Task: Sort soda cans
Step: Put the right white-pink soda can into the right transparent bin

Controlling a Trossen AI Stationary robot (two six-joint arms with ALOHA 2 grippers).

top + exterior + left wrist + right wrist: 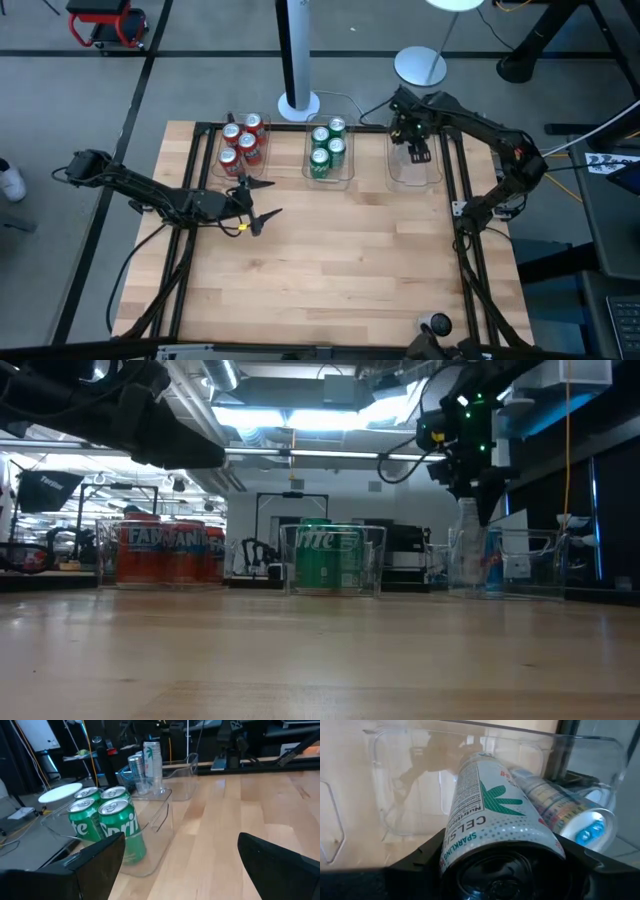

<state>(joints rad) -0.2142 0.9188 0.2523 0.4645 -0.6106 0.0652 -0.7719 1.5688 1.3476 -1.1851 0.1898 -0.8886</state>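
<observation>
Pale wood-plank table (pixel 340 270); three clear, glossy plastic bins along its far edge. Left bin (pixel 222 165): red cans (pixel 240 143). Middle bin (pixel 347 170): green cans (pixel 327 145). Right gripper (pixel 418 150) over right bin (pixel 432 172), fingers clamped on a tall white can (pixel 490 815). Both wrist views show a second can (pixel 560 810) beside it. Left gripper (pixel 258 203) spread wide, empty, near the red cans' bin.

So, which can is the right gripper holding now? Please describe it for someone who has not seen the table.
Find the clear plastic bin at the table's far right. Above it, the right gripper holds a slim white can with a green leaf print. The neighbouring bins hold only red and green cans.
</observation>
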